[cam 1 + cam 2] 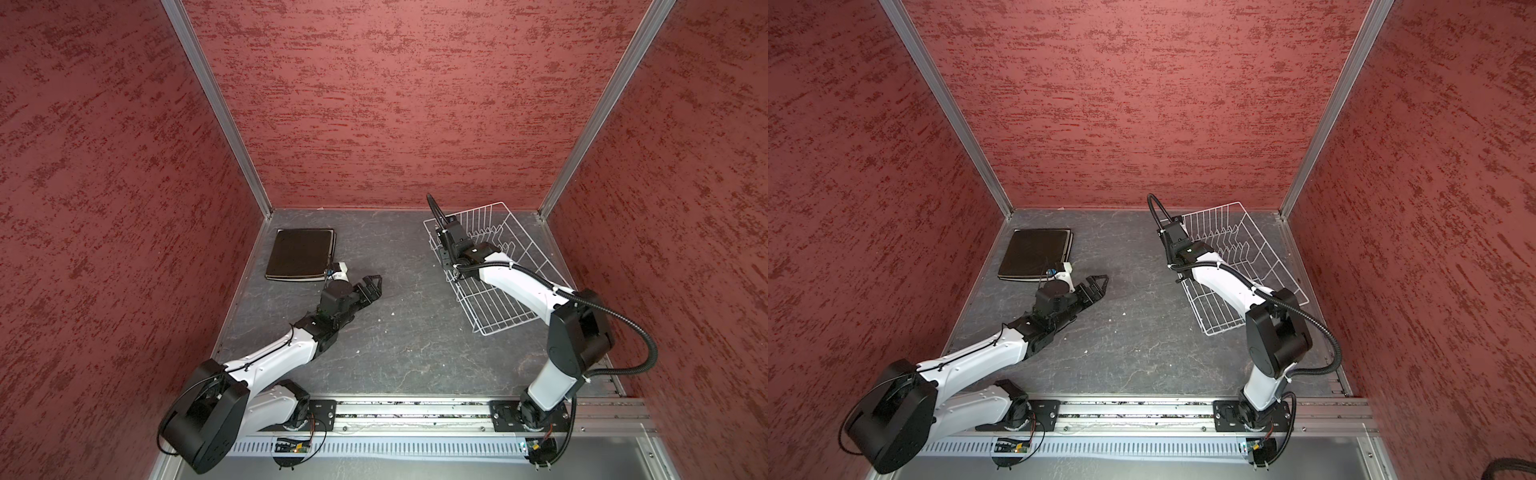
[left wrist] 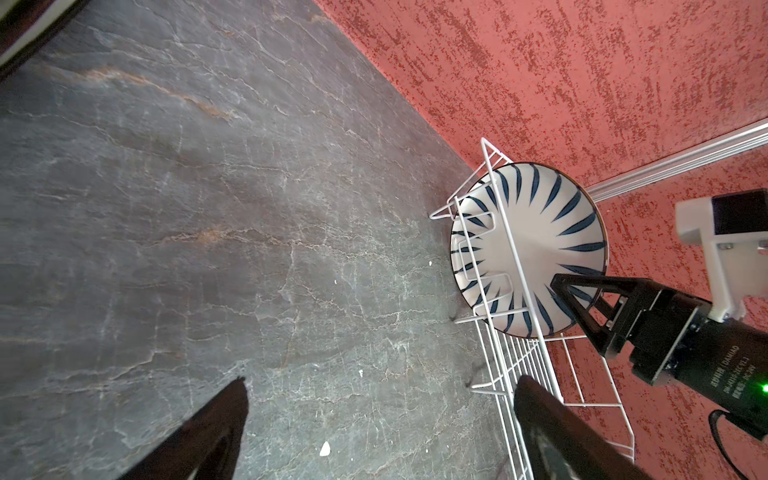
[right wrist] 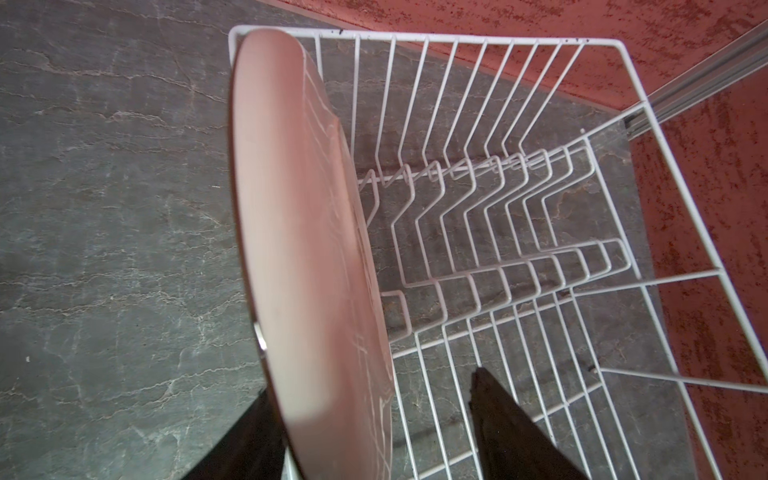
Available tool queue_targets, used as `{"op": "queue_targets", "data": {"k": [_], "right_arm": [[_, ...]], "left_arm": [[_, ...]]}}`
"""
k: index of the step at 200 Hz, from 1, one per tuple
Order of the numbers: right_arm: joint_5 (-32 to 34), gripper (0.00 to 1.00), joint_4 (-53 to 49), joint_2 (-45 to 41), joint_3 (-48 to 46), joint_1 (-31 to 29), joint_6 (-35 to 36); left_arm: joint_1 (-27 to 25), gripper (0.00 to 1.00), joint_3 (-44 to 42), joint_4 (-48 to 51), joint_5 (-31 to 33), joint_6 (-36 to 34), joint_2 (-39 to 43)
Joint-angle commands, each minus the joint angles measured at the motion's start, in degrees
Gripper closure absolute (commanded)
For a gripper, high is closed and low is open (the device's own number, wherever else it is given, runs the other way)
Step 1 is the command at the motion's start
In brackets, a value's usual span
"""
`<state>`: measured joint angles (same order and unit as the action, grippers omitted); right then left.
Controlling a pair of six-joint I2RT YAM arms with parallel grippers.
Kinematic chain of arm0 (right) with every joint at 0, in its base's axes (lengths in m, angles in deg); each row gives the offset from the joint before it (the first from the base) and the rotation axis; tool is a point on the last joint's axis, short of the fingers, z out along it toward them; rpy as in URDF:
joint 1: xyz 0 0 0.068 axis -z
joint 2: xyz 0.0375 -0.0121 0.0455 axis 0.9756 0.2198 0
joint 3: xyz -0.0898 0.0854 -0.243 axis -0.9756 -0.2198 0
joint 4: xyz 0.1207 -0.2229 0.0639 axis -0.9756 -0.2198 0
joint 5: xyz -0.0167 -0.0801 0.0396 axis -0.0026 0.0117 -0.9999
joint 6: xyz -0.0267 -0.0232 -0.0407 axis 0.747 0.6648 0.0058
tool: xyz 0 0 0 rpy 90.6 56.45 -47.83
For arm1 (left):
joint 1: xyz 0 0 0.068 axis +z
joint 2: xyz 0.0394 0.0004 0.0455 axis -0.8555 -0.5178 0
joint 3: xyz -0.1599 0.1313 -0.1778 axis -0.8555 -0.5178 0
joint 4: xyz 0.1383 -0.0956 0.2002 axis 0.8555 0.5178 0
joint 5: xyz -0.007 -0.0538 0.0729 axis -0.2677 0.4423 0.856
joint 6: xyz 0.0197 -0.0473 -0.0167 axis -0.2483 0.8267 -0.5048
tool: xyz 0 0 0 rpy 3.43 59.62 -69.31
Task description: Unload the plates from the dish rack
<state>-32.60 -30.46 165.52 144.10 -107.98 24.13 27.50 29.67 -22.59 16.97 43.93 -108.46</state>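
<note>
round plate [image 3: 307,249]: blurred and cut off in the right wrist view; hidden behind the right arm [image 1: 511,278] in both top views.
stack [image 1: 300,254]: plates under the top one show only thin edges.
right hand [image 3: 372,382]: one finger partly behind the round plate.

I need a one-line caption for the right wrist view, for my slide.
Right gripper, open, straddles the only plate standing in the dish rack.
</note>
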Motion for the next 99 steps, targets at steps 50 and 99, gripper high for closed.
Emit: {"op": "queue_targets", "data": {"k": [50,99], "right_arm": [[7.8,0.39,0.4,6.2,7.4,-0.9,2.4],[12.1,0.48,-3.1,8.7,11.7,-2.3,3.8]], "left_arm": [[-0.7,0.00,1.4,4.2,2.3,1.5,0.9],[-0.9,0.00,1.8,5.1,2.6,2.0,1.3]]}}
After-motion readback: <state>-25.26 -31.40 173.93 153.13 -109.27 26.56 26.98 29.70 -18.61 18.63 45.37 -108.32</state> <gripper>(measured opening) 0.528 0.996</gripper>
